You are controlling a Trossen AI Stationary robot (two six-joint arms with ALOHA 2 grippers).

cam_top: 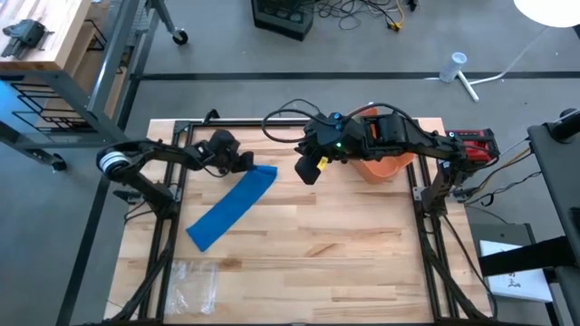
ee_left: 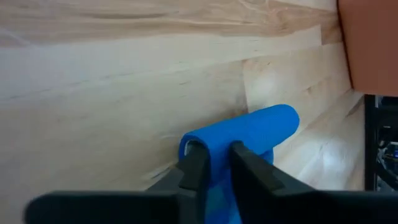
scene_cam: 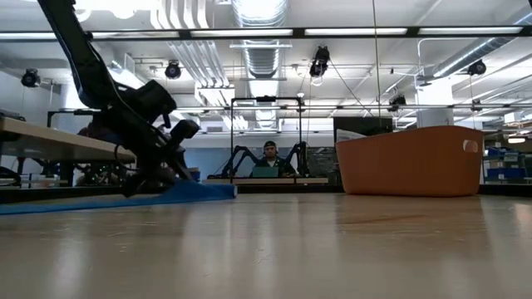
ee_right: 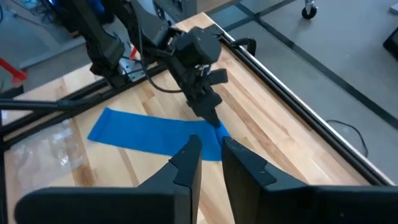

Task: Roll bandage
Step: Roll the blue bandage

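Left claw (ee_left: 214, 163) first: I have its two dark fingers pinched on the blue bandage (cam_top: 231, 207) right at the strip's far end, where the left wrist view shows the cloth curled over into a short fat tube with the fingers clamped across its near side. I judge that hold is there so the claw can lift the strip up by its end, which is why the grip sits at the very tip and not midway along. From that pinch the rest of the bandage lies flat on the counter (cam_top: 344, 254), running diagonally away from the claw toward the near left part of the wood, so most of it is not yet lifted. My left arm comes in from the left edge of the counter and tips steeply down, the claw low against the surface in the low view. Right claw (ee_right: 210, 155) hangs above the counter near the middle back, just beside the pinched end but clear of the cloth; its fingers sit close together with a thin gap and hold nothing. That arm stretches in from the right, passing over the orange bin (cam_top: 381, 165) at the back. Clear plastic wrap (cam_top: 190, 281) lies near the front left corner, well apart from the work.
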